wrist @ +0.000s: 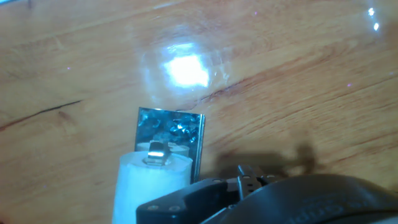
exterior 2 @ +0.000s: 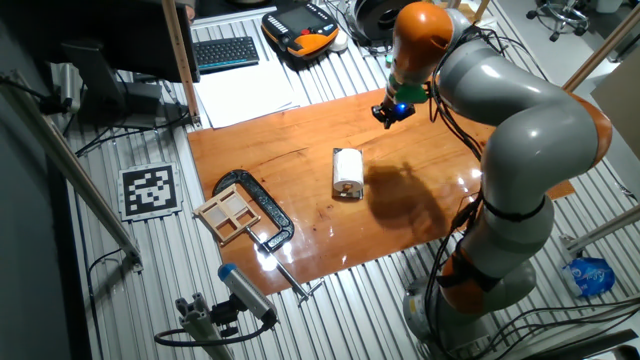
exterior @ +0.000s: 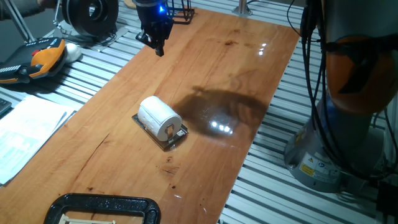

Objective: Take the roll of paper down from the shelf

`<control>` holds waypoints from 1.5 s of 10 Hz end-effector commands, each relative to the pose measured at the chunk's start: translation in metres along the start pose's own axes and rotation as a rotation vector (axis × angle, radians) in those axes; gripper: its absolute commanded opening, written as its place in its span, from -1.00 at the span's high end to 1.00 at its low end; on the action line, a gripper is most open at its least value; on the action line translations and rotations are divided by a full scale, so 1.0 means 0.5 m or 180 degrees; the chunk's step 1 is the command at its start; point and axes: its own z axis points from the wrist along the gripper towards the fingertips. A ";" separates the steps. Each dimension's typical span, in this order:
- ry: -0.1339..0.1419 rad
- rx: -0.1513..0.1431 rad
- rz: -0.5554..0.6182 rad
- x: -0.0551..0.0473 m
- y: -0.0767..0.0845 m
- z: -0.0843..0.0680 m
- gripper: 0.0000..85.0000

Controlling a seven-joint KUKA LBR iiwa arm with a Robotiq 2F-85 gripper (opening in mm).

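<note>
The roll of paper is white and lies on its side on the shelf, a small shiny metal plate on the wooden table. Its tan core faces the near end bracket. Both also show in the other fixed view, the roll at mid-table. My gripper hovers above the far end of the table, well away from the roll, and looks shut and empty. In the other fixed view the gripper is up and right of the roll. The hand view shows the roll and the plate beside my dark gripper.
A large black clamp with a wooden frame sits at the table's near end. Flat paper sheets and an orange pendant lie off the left edge. The arm's base stands to the right.
</note>
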 end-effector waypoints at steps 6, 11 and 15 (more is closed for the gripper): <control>0.0040 -0.0194 0.0322 0.058 0.110 0.015 0.20; -0.0027 -0.0151 0.0647 0.102 0.234 0.024 0.20; -0.0168 -0.0096 0.0819 0.105 0.294 0.055 -0.20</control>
